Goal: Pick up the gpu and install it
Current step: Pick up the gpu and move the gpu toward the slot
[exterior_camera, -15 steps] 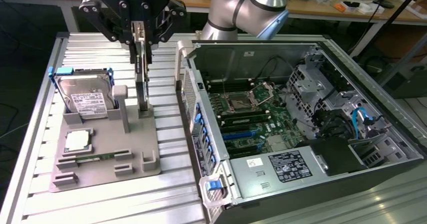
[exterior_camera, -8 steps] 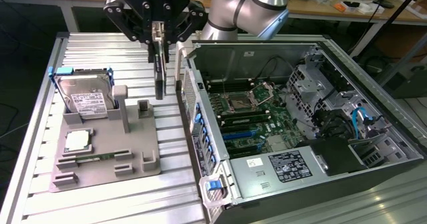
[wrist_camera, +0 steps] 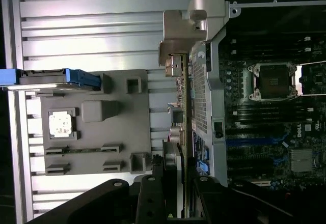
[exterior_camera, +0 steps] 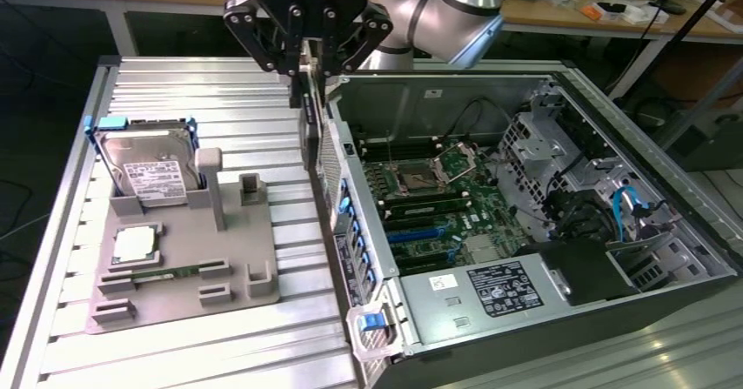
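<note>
Your tool point(wrist_camera: 179, 196) pinches the gpu point(wrist_camera: 182, 117) along one long edge. The card hangs edge-on straight below the tool, just beside the perforated rear wall of the open computer case point(exterior_camera: 406, 93). Judge it light and stiff but fragile: grip bare board edge, never components, and mind its silver bracket point(wrist_camera: 175, 56) snagging.
</note>
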Available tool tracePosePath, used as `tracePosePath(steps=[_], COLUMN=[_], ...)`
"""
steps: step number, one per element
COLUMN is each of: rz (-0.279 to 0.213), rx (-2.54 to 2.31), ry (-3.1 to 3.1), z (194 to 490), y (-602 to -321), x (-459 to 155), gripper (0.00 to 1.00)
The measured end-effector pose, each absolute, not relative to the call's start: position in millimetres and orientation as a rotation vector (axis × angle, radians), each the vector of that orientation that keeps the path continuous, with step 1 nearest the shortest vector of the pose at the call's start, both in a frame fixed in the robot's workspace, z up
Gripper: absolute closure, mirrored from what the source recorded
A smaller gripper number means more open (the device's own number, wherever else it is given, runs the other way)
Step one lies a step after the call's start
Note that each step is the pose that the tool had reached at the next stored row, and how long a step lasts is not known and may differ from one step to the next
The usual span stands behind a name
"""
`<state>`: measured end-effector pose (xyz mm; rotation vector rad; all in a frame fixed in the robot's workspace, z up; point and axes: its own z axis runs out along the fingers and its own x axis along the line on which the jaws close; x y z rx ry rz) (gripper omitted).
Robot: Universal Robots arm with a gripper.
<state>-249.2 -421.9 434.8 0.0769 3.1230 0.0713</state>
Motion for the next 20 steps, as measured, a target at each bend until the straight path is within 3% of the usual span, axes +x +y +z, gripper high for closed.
tracePosePath(steps=[20], rz=[0.072], rx=[0.074], ry=[3.124], z=[435], y=[-422], x=[-187], gripper=[0.73])
